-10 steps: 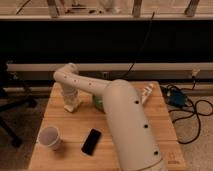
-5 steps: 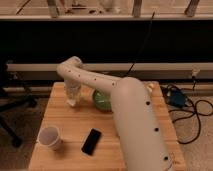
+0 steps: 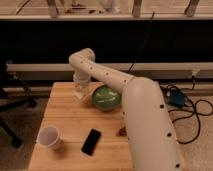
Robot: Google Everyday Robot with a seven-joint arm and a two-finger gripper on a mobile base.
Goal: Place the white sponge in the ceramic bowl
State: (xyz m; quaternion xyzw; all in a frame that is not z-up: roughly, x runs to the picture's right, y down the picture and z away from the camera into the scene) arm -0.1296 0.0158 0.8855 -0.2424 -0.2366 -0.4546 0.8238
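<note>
Closest to me, the robot's thick white arm (image 3: 147,125) fills the right side of the wooden table (image 3: 70,120) and climbs away toward the far edge. On the near left corner of the table stands a white cup (image 3: 50,137), upright, and just to its right a black phone (image 3: 91,141) lies flat. A small brown thing (image 3: 121,131) sits hard against the arm; I cannot tell what it is. Farther back, the green ceramic bowl (image 3: 106,97) rests near the middle of the table's far side, partly tucked under the arm. Just left of the bowl, the gripper (image 3: 79,92) hangs down from the bent elbow, low over the wood and not above the bowl. I cannot tell how wide it is or whether it has hold of anything. I cannot pick out the white sponge from the gripper's pale tip. Beyond the table, an office chair (image 3: 10,102) stands at the left, and a blue box (image 3: 176,97) with black cables lies on the floor at the right.
</note>
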